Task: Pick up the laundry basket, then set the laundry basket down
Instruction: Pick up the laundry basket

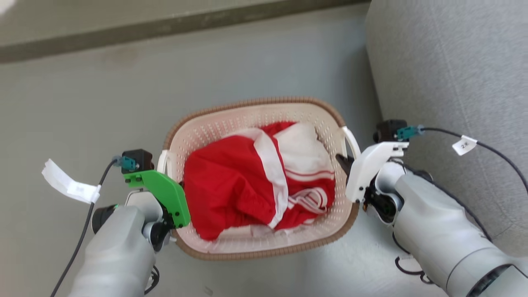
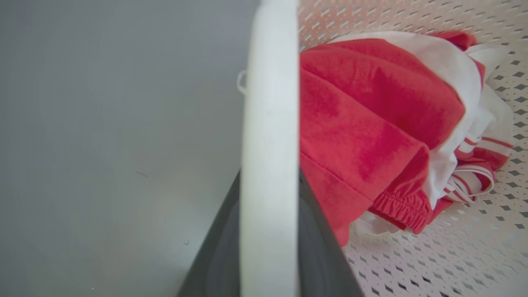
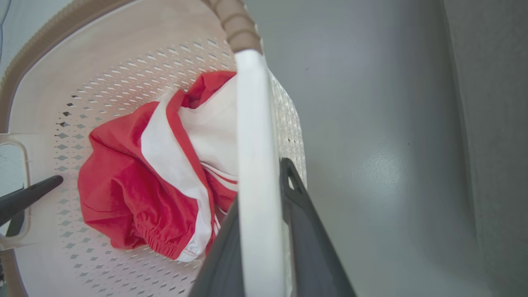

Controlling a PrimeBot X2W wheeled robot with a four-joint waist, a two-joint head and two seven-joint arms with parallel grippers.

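The laundry basket [image 1: 264,101], cream and perforated with a brown woven-look rim, is between my two arms and holds a red and white garment [image 1: 247,181]. My left gripper [image 1: 178,187], under a green mount, is shut on the basket's left loop handle [image 2: 270,123], with a dark finger [image 2: 218,247] on each side of it. My right gripper [image 1: 345,163], under a white mount, is shut on the right loop handle [image 3: 253,123]; one dark finger [image 3: 291,181] lies outside it. I cannot tell whether the basket touches the floor.
A grey sofa [image 1: 453,82] stands close on the right of the basket. Grey floor [image 1: 82,103] stretches to the left and ahead, up to a dark baseboard strip [image 1: 165,29]. Black cables with white tags hang from both wrists.
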